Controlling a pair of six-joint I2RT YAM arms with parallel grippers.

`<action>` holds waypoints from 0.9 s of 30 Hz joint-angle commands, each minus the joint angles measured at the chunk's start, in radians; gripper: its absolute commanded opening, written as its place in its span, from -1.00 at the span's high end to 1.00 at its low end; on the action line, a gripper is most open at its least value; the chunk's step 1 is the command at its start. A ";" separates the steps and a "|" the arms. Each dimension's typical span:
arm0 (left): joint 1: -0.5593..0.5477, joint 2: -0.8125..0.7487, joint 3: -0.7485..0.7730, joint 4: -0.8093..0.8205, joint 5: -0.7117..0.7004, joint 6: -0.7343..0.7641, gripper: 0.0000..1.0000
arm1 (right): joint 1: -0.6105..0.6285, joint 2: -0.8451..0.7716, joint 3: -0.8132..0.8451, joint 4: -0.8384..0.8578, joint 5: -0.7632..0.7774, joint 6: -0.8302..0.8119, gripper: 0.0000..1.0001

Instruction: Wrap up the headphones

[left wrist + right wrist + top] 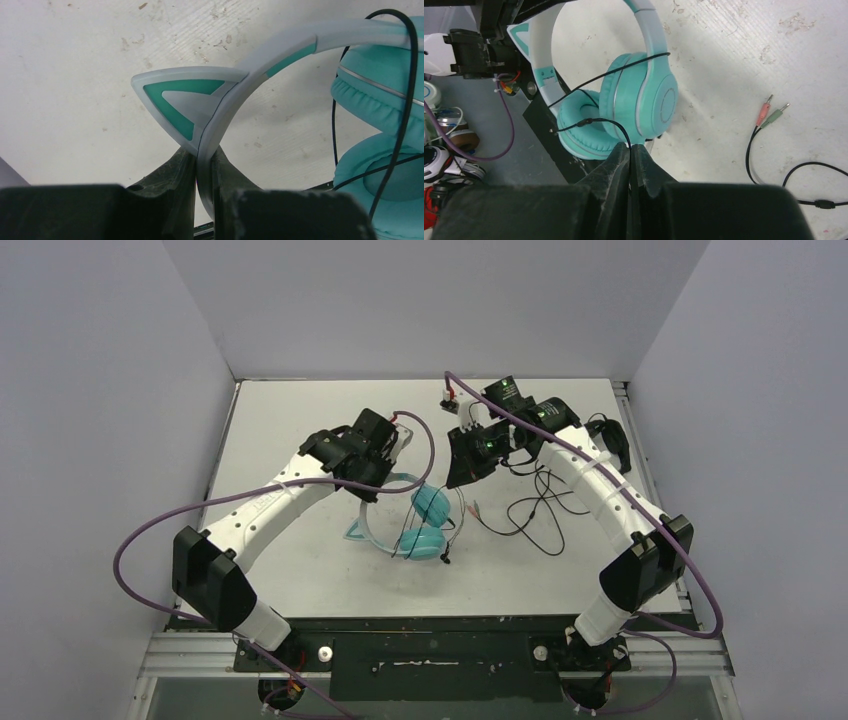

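Two closed grips on one thing. Clamps the left gripper [204, 160] on the pale headband [280, 50] of the headphones [425, 522], right at the foot of a cat-ear point [182, 102]. Nips the thin black cable [591, 120] in the right gripper [630, 154], pressed tight, just beside the teal ear cups [649, 95]. Finds the headphones near the middle of the table [290, 430], between the two arms — a few strands of cable across the ear cups, the rest loose to the right, pink and green plugs [774, 111] lying free.

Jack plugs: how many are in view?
2. The pink plug and the green plug lie side by side on the table, right of the headphones in the right wrist view.
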 commanded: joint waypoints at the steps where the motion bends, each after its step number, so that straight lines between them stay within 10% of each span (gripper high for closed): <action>1: -0.006 -0.026 0.070 0.042 -0.076 -0.029 1.00 | -0.004 -0.034 0.014 -0.018 -0.060 0.047 1.00; 8: -0.011 -0.047 0.032 0.055 -0.082 0.012 1.00 | -0.002 0.004 0.089 -0.167 -0.033 0.014 1.00; 24: -0.011 -0.130 -0.058 0.173 0.377 0.006 1.00 | -0.012 -0.015 0.036 0.122 0.025 0.030 1.00; 27: -0.010 -0.143 -0.055 0.175 0.403 -0.040 1.00 | -0.027 -0.052 -0.054 0.182 0.055 0.028 0.69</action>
